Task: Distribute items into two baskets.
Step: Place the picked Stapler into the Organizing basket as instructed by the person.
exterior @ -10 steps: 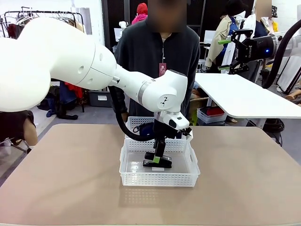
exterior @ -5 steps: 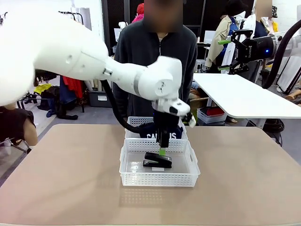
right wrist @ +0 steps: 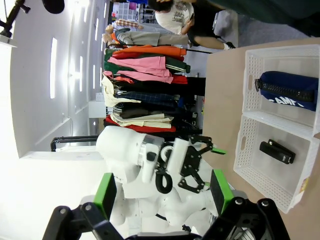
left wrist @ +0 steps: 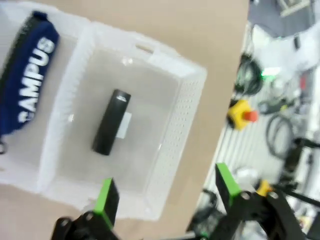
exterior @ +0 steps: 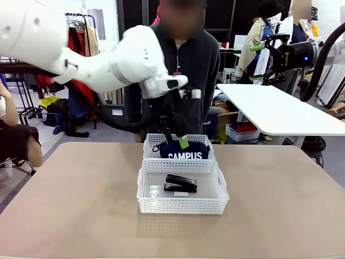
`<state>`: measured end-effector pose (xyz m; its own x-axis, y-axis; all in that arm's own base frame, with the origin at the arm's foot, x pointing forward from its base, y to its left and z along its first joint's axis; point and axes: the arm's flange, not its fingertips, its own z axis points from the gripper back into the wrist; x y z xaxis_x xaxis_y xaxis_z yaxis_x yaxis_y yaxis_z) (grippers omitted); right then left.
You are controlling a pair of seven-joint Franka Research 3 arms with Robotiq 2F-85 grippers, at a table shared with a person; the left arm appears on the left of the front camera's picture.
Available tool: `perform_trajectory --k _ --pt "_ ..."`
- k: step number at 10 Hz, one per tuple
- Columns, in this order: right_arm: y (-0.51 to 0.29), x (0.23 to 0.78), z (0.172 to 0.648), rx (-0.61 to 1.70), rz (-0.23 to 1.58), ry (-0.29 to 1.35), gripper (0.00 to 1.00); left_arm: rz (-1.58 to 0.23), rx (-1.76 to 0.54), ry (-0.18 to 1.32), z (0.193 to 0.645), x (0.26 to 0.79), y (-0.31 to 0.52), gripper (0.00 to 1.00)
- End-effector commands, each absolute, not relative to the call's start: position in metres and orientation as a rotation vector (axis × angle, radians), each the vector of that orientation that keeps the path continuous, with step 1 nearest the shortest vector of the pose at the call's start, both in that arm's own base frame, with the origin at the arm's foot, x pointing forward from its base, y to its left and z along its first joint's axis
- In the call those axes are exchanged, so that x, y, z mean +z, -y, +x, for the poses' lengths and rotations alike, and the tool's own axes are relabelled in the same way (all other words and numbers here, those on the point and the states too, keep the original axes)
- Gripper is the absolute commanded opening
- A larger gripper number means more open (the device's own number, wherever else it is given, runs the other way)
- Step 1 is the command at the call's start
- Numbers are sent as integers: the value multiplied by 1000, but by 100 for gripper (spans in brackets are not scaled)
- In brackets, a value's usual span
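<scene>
Two translucent-white lattice baskets stand end to end at the middle of the tan table (exterior: 70, 199), touching along one rim; the near basket (exterior: 182, 204) holds the black stapler (exterior: 181, 183), which lies flat on the basket floor; the far basket (exterior: 153, 141) holds the navy pouch (exterior: 184, 151), its white "CAMPUS" lettering facing the robot's side. The left gripper (exterior: 173, 141) hangs above the far basket, clear of the pouch; its jaws are spread and hold nothing; the left wrist view looks down past both green pads (left wrist: 106, 197) onto the stapler (left wrist: 111, 122) in one basket (left wrist: 185, 120) and the pouch (left wrist: 27, 80) in the adjoining basket (left wrist: 70, 22), though this view is blurred. The right gripper (exterior: 259, 63) is raised well apart from the table, at the upper right of the front view; its jaws are spread and empty; the right wrist view shows its green pads (right wrist: 105, 190) apart, with the left gripper (right wrist: 202, 165), the stapler (right wrist: 276, 152) and the pouch (right wrist: 287, 89) beyond. A person in a dark zip top (exterior: 194, 59) stands at the far side of the table, behind the baskets.
</scene>
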<state>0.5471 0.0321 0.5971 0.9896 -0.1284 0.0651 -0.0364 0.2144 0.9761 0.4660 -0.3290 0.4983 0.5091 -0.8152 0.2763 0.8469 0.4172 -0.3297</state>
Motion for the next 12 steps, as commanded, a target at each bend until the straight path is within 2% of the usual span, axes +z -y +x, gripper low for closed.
perform_trajectory --k 1,2,4,5,6,10,12 --pt "-33 600 545 -65 1359 136 100 -605 -925 281 449 500 283 100" --pt "-33 600 545 -65 1359 136 100 -641 -865 306 447 501 270 100" --pt "-33 600 545 -65 1359 136 100 -633 -892 322 442 502 265 100" --pt "-33 600 545 -65 1359 136 100 -505 -973 386 437 501 269 100" --pt "-33 600 545 -65 1359 136 100 -645 -842 292 457 511 264 100" --pt "-33 600 545 -65 1359 136 100 -615 -866 306 453 506 265 100" --pt "-33 600 545 -65 1359 136 100 -669 -619 345 468 523 231 100"
